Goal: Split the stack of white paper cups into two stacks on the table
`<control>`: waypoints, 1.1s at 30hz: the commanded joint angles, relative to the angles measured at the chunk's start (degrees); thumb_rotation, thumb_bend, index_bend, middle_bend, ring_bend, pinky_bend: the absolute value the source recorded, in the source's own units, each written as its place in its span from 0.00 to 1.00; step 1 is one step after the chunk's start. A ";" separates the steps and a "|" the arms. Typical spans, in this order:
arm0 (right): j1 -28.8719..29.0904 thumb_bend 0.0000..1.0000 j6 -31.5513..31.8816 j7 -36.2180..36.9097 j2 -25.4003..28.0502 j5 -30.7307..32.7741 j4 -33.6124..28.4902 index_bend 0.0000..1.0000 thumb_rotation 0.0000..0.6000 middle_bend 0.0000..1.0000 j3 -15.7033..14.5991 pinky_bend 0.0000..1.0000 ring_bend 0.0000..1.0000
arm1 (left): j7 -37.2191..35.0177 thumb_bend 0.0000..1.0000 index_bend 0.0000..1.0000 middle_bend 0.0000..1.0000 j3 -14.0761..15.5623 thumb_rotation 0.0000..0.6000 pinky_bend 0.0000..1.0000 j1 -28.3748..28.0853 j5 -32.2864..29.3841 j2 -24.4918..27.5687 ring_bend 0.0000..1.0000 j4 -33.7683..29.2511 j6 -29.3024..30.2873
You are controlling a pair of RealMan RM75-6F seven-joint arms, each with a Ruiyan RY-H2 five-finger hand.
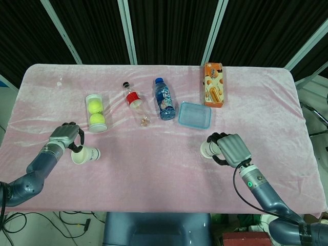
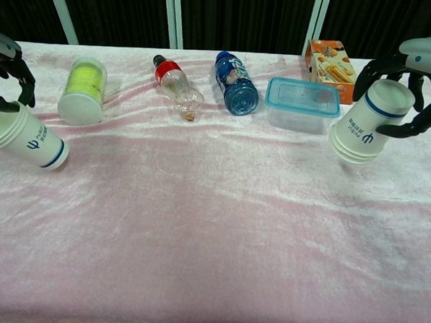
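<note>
Cups are already in two groups, one in each of your hands, both low over the pink cloth (image 2: 212,226). Your left hand (image 1: 65,135) grips the left cups (image 2: 25,138) tilted, base toward the table's middle, near the tube of tennis balls (image 1: 96,113). Your right hand (image 1: 233,148) wraps the right cups (image 2: 368,126) mouth down and slightly tilted, just in front of the plastic box (image 2: 303,102).

Let go of the left cups at that lean and I'd expect them to tip and roll, perhaps sliding apart. The soft, wrinkled cloth gives a poor footing. On the right, a fingertip caught on the rim as you open could drag the cups over or into the plastic box.
</note>
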 commanded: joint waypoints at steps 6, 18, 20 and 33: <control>-0.06 0.52 -0.12 1.97 -0.82 0.41 0.87 0.73 1.00 0.54 -0.04 0.56 0.61 | -0.41 0.60 0.69 0.27 1.45 1.00 0.00 -0.79 0.09 -2.98 0.00 2.48 1.48; 0.45 0.52 -1.51 3.21 -0.27 1.49 1.14 0.73 1.00 0.54 -0.12 0.56 0.61 | 0.72 0.58 0.51 0.25 3.47 1.00 0.00 -2.61 -0.92 -4.89 0.00 3.69 1.99; 0.55 0.52 -1.75 3.06 -0.11 1.73 1.03 0.73 1.00 0.54 -0.22 0.56 0.61 | 0.85 0.58 0.47 0.25 3.82 1.00 0.00 -2.85 -1.14 -5.11 0.00 3.87 1.79; 1.04 0.52 -2.15 2.24 0.91 2.98 -0.12 0.73 1.00 0.54 -0.42 0.56 0.61 | 0.34 0.56 0.39 0.25 4.63 1.00 0.00 -3.56 -0.38 -4.98 0.00 3.66 2.59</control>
